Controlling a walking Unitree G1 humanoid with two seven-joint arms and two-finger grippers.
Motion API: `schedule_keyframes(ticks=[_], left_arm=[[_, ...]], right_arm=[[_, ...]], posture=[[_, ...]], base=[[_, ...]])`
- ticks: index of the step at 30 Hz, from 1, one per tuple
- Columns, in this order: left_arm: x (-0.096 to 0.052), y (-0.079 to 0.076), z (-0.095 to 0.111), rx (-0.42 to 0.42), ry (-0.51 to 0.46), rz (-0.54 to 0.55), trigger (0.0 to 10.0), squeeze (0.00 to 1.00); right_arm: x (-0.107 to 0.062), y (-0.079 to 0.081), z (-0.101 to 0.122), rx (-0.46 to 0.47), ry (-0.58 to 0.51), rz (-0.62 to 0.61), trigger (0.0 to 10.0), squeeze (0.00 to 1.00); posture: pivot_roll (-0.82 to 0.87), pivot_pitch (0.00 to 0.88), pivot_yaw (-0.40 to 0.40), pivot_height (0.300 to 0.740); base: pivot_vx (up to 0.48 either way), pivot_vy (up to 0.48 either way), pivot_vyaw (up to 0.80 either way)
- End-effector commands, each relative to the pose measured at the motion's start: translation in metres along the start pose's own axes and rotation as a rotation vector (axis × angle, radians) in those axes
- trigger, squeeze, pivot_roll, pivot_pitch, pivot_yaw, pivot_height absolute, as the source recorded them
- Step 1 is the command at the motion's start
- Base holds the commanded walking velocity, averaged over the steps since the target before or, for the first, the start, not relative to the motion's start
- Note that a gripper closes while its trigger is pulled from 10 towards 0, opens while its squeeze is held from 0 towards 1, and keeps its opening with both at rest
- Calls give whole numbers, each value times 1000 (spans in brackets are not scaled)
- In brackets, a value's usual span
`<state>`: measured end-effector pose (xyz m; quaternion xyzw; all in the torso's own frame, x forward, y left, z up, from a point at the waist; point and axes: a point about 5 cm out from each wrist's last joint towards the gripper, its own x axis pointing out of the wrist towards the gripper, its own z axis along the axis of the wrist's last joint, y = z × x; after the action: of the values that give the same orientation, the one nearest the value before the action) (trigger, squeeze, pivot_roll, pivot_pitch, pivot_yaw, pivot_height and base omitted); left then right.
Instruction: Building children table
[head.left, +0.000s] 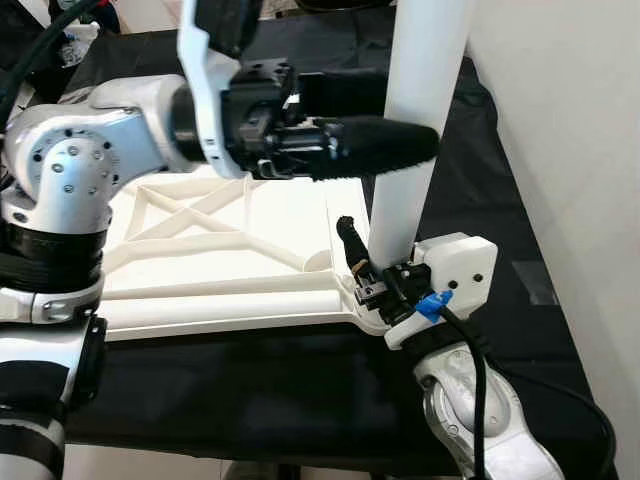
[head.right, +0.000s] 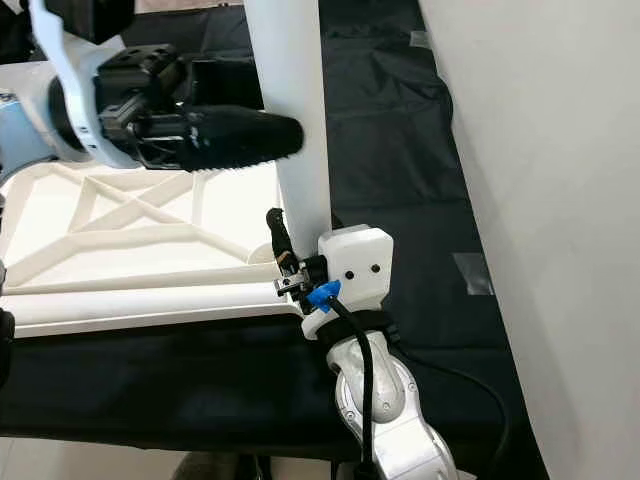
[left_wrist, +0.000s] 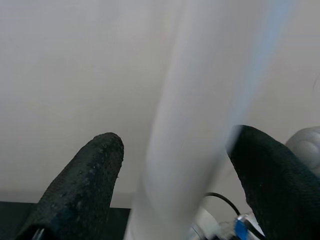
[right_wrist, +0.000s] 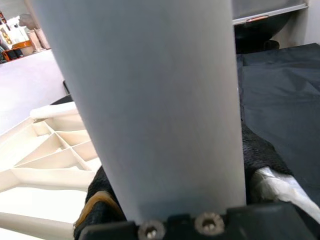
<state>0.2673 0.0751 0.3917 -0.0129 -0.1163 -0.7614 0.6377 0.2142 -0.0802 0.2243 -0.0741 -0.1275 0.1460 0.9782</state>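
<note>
Nearest the head camera is the left arm (head.left: 70, 190), its silver shoulder and elbow joints bulking at the left edge and reaching across toward the middle of the scene. At its end the left gripper (left_wrist: 175, 185) has its two black fingers (head.left: 375, 145) spread apart on either side of a white table leg (head.left: 418, 110), well up the leg; in the left wrist view the leg passes between the fingertips with a gap showing at the near finger, so they straddle it rather than squeeze it. That leg stands upright at the near right corner of a white tabletop (head.left: 200, 250), which lies upside down with its ribbed, cross-braced underside facing up. Low down at the foot of the leg, the right gripper (head.left: 365, 270) comes up from below on its silver arm, with a white wrist housing (head.right: 355, 265) and a blue clip just beside the corner. Its black fingers are closed on the base of the leg: in the right wrist view the white cylinder sits tight against the gripper body with a dark pad pressed against each side. Tabletop and leg rest on a black cloth (head.left: 530, 200) that covers the surface beneath. A plain pale wall (head.right: 550, 150) runs along the right side, near the leg.
</note>
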Motion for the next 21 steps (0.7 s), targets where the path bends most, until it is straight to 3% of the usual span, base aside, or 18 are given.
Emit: schedule_keyframes(ticks=[1, 6, 7, 9, 10, 15, 17, 21], left_arm=[[5, 5, -1, 12, 12, -16, 10000, 0], [17, 21, -5, 20, 22, 2, 10000, 0], [23, 35, -8, 25, 26, 31, 8157, 0], [23, 35, -8, 25, 26, 31, 8157, 0], [39, 53, -13, 38, 38, 68, 0, 0], [49, 59, -13, 45, 40, 77, 0, 0], [39, 52, -11, 54, 43, 61, 0, 0], [33, 48, -10, 68, 55, 41, 0, 0]], right_arm=[[-1, 2, -28, -14, 164, 4, 10000, 0], [-1, 2, -28, -13, 162, 2, 10000, 0], [-1, 2, -28, -12, 162, 2, 10000, 0], [-1, 2, -28, -12, 162, 2, 10000, 0], [0, 3, -28, -11, 161, 1, 10000, 0], [0, 3, -28, -10, 160, 0, 10000, 0], [0, 3, -28, -7, 158, 0, 10000, 0], [0, 4, -27, 5, 155, 4, 10000, 0]], posture=[[17, 275, 107, 740], [16, 274, 108, 740], [16, 274, 109, 740], [16, 274, 109, 740], [16, 274, 110, 740], [16, 274, 110, 740], [16, 273, 112, 740], [14, 270, 114, 740]], base=[[0, 0, 0], [0, 0, 0], [0, 0, 0], [0, 0, 0], [0, 0, 0], [0, 0, 0], [0, 0, 0], [0, 0, 0]])
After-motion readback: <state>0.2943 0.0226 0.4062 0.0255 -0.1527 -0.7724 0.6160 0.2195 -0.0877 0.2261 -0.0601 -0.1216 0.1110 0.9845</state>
